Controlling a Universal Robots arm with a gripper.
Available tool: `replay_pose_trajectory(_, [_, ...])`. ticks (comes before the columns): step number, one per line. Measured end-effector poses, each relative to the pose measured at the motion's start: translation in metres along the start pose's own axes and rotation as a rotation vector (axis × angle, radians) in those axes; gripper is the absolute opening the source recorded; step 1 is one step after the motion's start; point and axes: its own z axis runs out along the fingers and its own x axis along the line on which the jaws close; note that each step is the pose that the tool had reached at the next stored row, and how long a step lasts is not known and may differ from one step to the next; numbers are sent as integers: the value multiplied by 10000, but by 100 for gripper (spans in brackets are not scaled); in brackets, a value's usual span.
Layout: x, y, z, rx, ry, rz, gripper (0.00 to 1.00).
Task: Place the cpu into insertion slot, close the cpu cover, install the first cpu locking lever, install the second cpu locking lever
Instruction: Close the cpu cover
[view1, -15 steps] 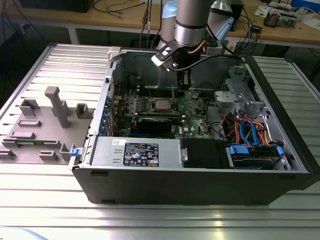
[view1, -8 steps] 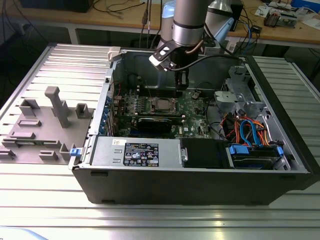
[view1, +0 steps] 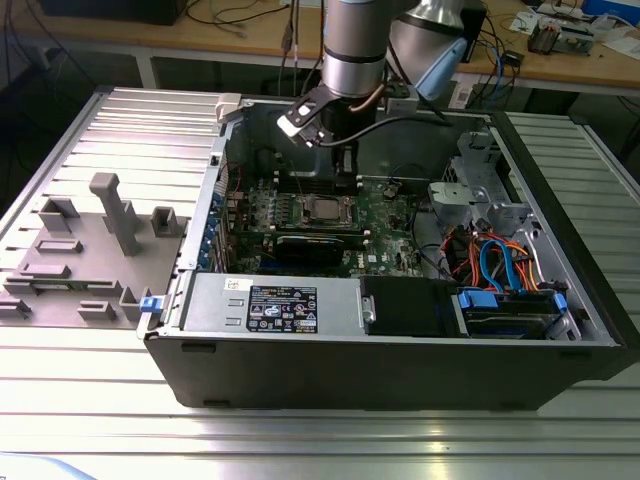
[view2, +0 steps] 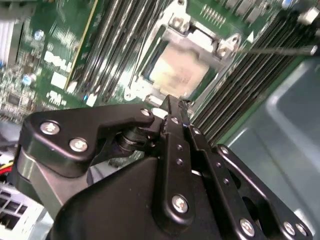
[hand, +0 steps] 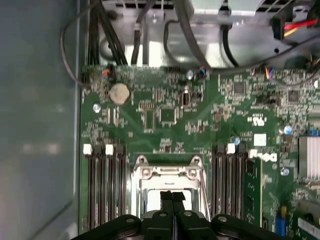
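The cpu (view1: 325, 209) lies in the insertion slot (view1: 303, 212) on the green motherboard, its pale metal top showing in both wrist views (view2: 176, 71) (hand: 151, 201). The cpu cover (hand: 167, 173) (view2: 196, 36) is down flat around it, framing the chip in its window. My gripper (view1: 346, 182) hangs just above the far edge of the socket. Its black fingertips (hand: 172, 196) (view2: 170, 103) are pressed together, shut with nothing between them. A thin metal lever (view2: 280, 49) juts out beside the socket toward the memory slots.
The motherboard sits in an open black computer case (view1: 400, 380). Long black memory slots (hand: 105, 185) flank the socket. A black graphics card (view1: 318, 246), the power supply (view1: 270, 305), drive bays with coloured cables (view1: 495, 265) and a grey fixture (view1: 95, 250) lie around.
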Motion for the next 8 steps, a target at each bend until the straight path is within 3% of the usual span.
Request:
replay_pose_trajectory(2, [2, -74, 23, 5, 16, -38, 11])
replay_pose_trajectory(8, [2, -156, 115, -11, 71, -610, 11])
